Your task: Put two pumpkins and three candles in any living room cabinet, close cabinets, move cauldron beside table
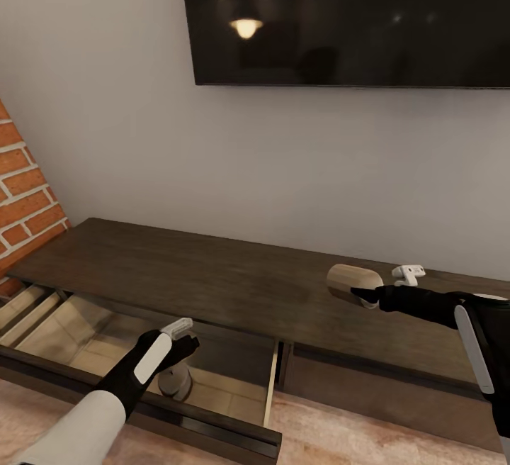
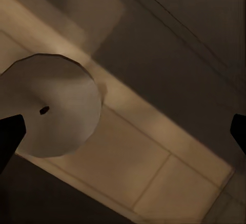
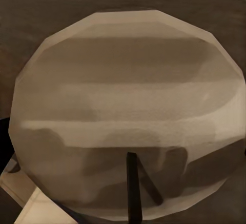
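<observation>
A long dark-brown cabinet [image 1: 234,281] runs along the wall, its left drawer [image 1: 234,398] pulled open to show a pale wood floor. A cream candle [image 1: 173,381] stands upright in that drawer; its round top with a wick hole [image 2: 51,111] lies below my left gripper [image 1: 180,334]. That gripper [image 2: 124,131] hangs open just above it, holding nothing. My right gripper [image 1: 368,293] is shut on a tan candle [image 1: 353,282], held on its side above the cabinet top at the right. This candle [image 3: 128,111] looms very close in the right wrist view.
A large black TV [image 1: 347,18] hangs on the grey wall above the cabinet. A red brick wall [image 1: 21,195] borders the left end. The drawer front [image 1: 382,390] to the right of the open one is closed. Pale flooring [image 1: 354,437] lies in front.
</observation>
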Controlling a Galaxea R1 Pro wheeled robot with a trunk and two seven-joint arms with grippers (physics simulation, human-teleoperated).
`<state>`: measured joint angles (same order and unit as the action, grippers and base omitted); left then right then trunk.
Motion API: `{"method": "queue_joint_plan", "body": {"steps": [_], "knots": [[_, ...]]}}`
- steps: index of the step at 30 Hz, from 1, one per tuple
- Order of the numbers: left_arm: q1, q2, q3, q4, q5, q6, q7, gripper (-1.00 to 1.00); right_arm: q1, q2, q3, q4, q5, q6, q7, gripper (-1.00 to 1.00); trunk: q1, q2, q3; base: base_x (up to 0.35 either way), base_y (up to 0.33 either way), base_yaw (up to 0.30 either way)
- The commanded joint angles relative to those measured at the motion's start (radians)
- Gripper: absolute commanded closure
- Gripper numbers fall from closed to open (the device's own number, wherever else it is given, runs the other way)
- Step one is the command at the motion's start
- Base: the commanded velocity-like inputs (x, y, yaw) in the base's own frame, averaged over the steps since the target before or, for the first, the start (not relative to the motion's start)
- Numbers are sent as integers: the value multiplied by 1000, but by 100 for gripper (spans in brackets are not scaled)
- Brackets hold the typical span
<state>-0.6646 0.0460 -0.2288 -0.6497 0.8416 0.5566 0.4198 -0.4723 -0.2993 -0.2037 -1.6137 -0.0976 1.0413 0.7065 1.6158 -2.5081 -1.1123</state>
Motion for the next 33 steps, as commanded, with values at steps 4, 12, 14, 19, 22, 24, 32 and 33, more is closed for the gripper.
{"method": "queue_joint_plan", "body": {"steps": [4, 12, 14, 19, 22, 24, 32, 33], "knots": [[3, 0, -1, -63, 5, 3, 2, -100, 0, 0, 1, 0, 7, 3, 0, 100, 0, 0, 0, -28, 0, 0], [60, 3, -1, -197, 4, 47, 3, -100, 0, 1, 3, 0, 82, 6, -1, 100, 0, 0, 0, -5, 0, 0], [54, 15, -5, -185, 10, 35, -8, -100, -10, -6, -9, -2, 81, 1, 5, 100, 0, 0, 0, 0, 0, 0], [54, 40, -5, -175, 10, 22, -18, -100, -10, -7, -17, -2, 81, 1, 5, 100, 0, 0, 0, 0, 0, 0], [54, 40, -5, -175, 10, 22, -18, -100, -10, -7, -17, -2, 81, 1, 5, 100, 0, 0, 0, 0, 0, 0], [54, 40, -5, -175, 10, 22, -18, -100, -10, -7, -17, -2, 81, 1, 5, 100, 0, 0, 0, 0, 0, 0], [54, 40, -5, -175, 10, 22, -18, -100, -10, -7, -17, -2, 81, 1, 5, 100, 0, 0, 0, 0, 0, 0], [54, 40, -5, -175, 10, 22, -18, -100, -10, -7, -17, -2, 81, 1, 5, 100, 0, 0, 0, 0, 0, 0]]}}
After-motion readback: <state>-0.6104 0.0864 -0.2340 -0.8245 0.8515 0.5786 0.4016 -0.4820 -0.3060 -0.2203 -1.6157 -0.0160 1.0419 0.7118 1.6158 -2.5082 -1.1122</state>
